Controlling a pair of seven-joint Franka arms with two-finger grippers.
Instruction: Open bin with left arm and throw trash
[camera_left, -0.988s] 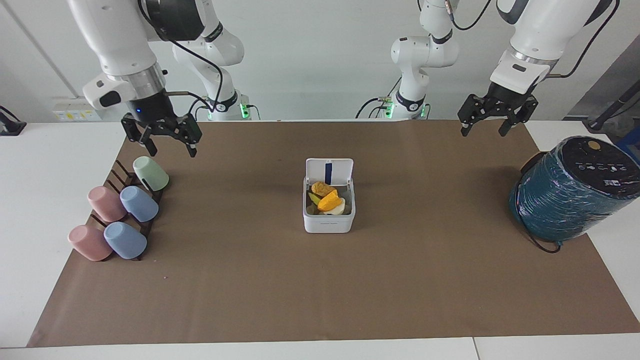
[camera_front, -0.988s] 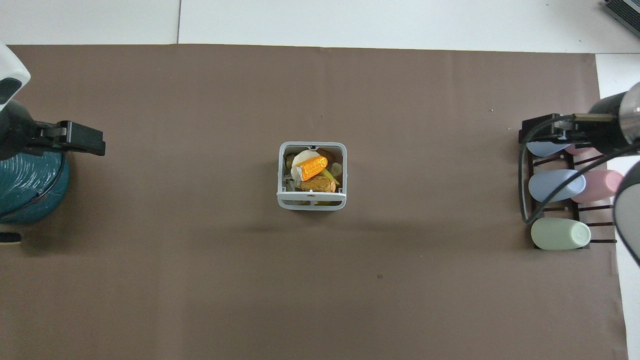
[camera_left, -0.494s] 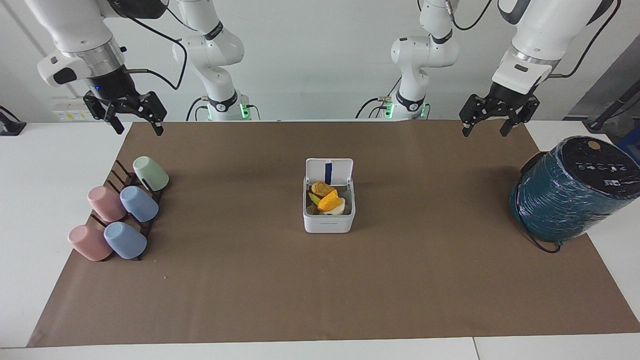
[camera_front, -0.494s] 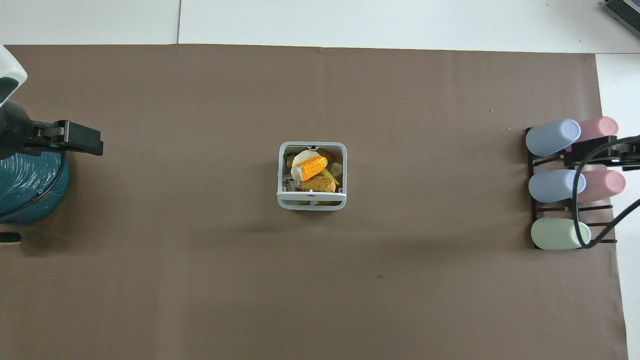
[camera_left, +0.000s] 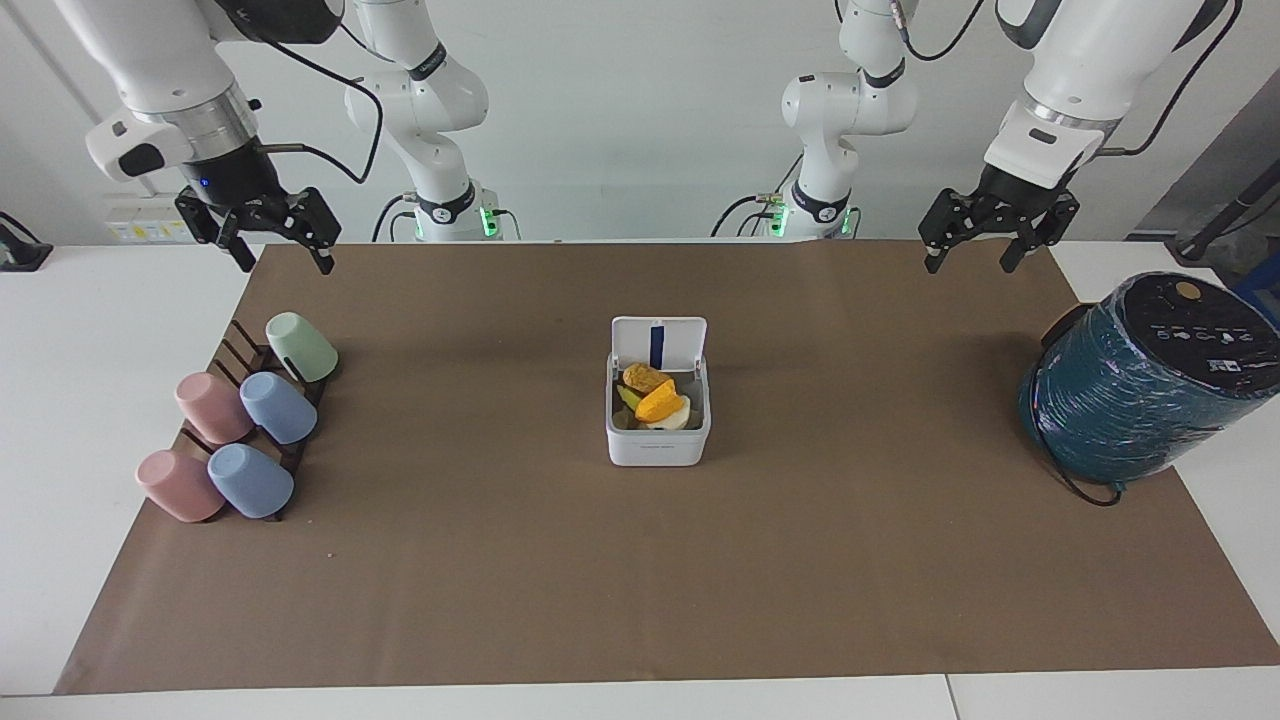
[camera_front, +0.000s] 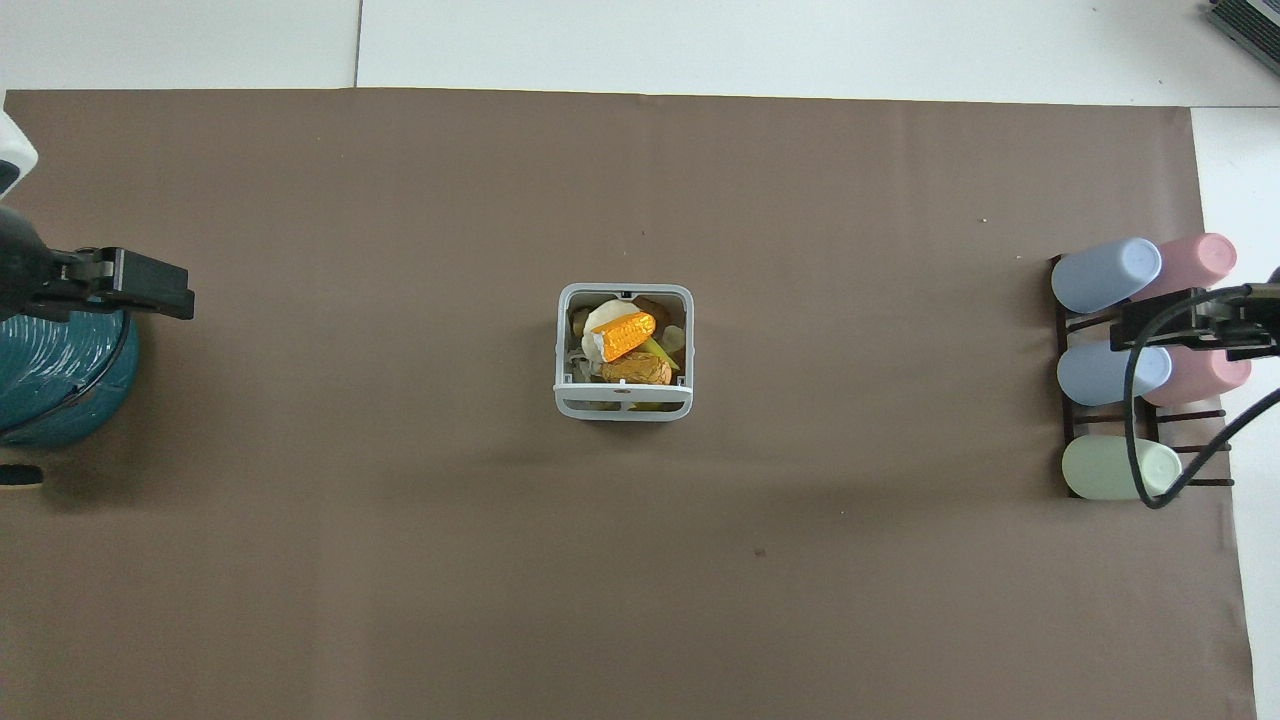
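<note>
The white bin (camera_left: 657, 450) stands in the middle of the brown mat with its lid (camera_left: 658, 340) swung up, the blue stripe showing. Inside lie the trash lumps: an orange one (camera_left: 660, 400) on top, a brownish-yellow one (camera_left: 643, 377) and a cream-white one (camera_left: 675, 418). The overhead view shows the bin (camera_front: 622, 408) and the orange lump (camera_front: 622, 335) too. My left gripper (camera_left: 968, 262) is open and empty, up in the air over the mat's edge by the teal cylinder. My right gripper (camera_left: 284, 262) is open and empty, raised over the mat's corner by the cup rack.
A large teal wrapped cylinder (camera_left: 1140, 380) lies at the left arm's end of the table. A dark rack with several pastel cups (camera_left: 240, 430) sits at the right arm's end. A black cable runs by the cylinder.
My right gripper stayed high up and drew back toward its own base. My left gripper barely moved. Bin and trash are unchanged.
</note>
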